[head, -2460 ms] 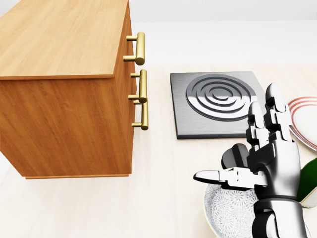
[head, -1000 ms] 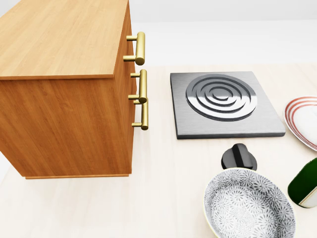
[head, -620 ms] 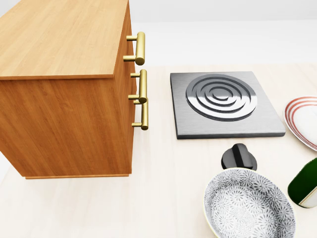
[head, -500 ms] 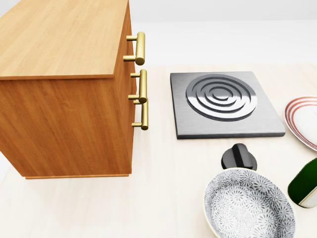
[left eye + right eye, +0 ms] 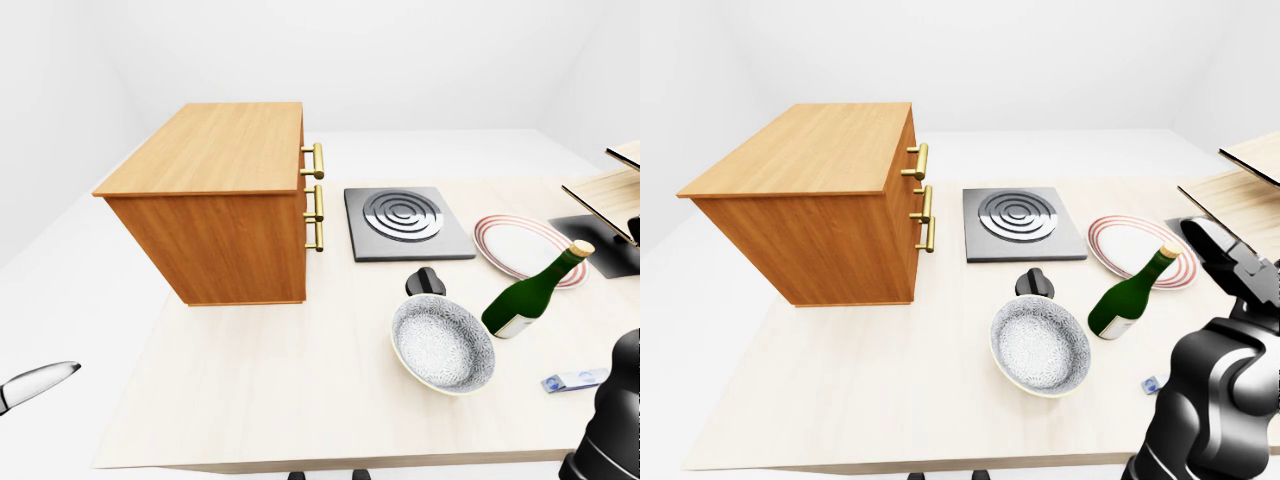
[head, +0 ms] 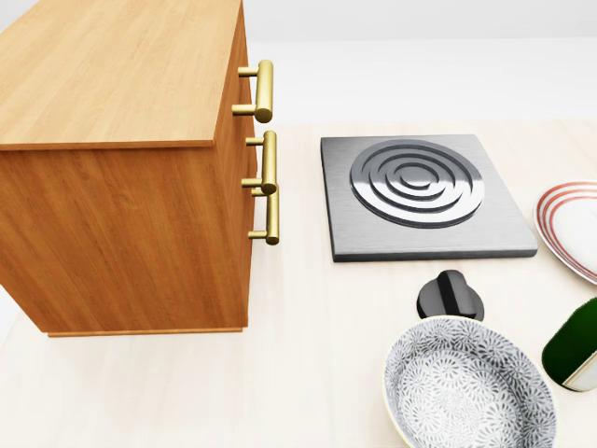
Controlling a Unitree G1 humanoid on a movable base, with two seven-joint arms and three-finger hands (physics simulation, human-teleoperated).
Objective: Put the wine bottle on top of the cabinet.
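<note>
The green wine bottle (image 5: 523,303) with a tan cap leans tilted on the pale table (image 5: 300,380), between the patterned bowl and the red-rimmed plate. Only its base shows at the right edge of the head view (image 6: 574,347). The wooden cabinet (image 5: 215,200) with brass handles stands at the table's left, and its flat top is bare. My right hand (image 5: 1225,255) is to the right of the bottle, apart from it, with its fingers spread open. Of my left hand only a silver fingertip (image 5: 40,381) shows, at the bottom left of the left-eye view.
A grey hob plate (image 5: 405,222) lies right of the cabinet, with a black knob (image 5: 427,281) below it. A patterned bowl (image 5: 441,345) and a red-rimmed plate (image 5: 520,245) flank the bottle. A small blue-white packet (image 5: 572,380) lies near the table's lower right. A wooden rack (image 5: 612,190) stands at the far right.
My right hand, raised over the bowl in the head view 2.5 s ago, has left that view. Nothing has moved in the last second.
</note>
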